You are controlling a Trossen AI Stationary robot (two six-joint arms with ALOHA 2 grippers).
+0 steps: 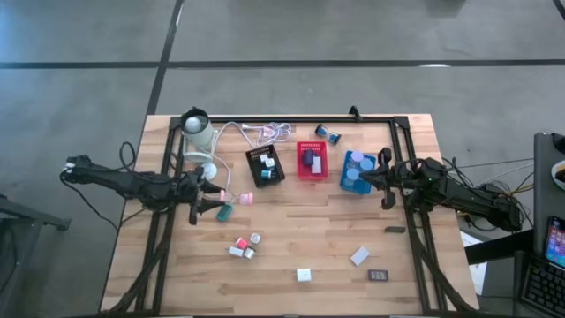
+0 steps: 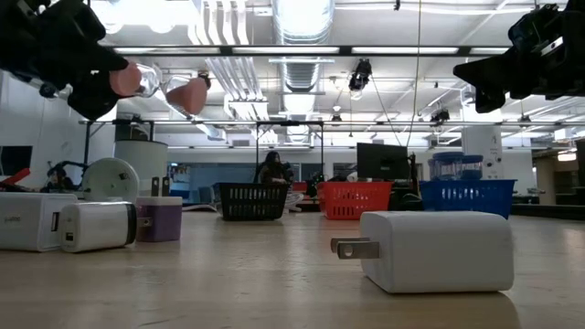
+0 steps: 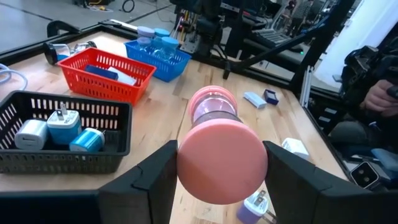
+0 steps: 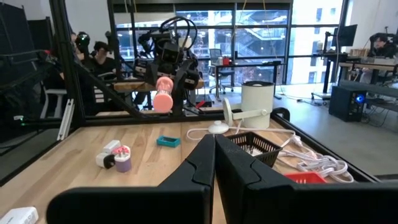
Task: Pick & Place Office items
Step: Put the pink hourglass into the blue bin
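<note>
My left gripper [image 1: 217, 193] hangs above the table's left-middle, shut on a pink-capped hourglass [image 1: 238, 198] that shows large in the left wrist view [image 3: 222, 163]. A teal block [image 1: 224, 212] lies on the table just below it. More office items lie toward the near edge: a small cluster [image 1: 244, 246], white blocks [image 1: 304, 276] [image 1: 358, 256] and a dark rectangle [image 1: 379, 276]. My right gripper [image 1: 364, 181] waits, shut and holding nothing, above the blue tray [image 1: 346, 184]. My left gripper pinches the hourglass by its near end cap [image 3: 186, 163], one finger [image 3: 152, 180] on each side. The fingers come level from the table's left, and the hourglass sticks out along them toward the right. It is lifted clear of the table, roughly level.
The black tray [image 1: 265, 165], the red tray [image 1: 311, 161] and the blue tray stand in a row at the far middle, each with items inside. A white coiled cable [image 1: 269, 132] and a white canister [image 1: 199, 132] sit at the far left. Dark frame rails [image 1: 415, 238] run along both sides.
</note>
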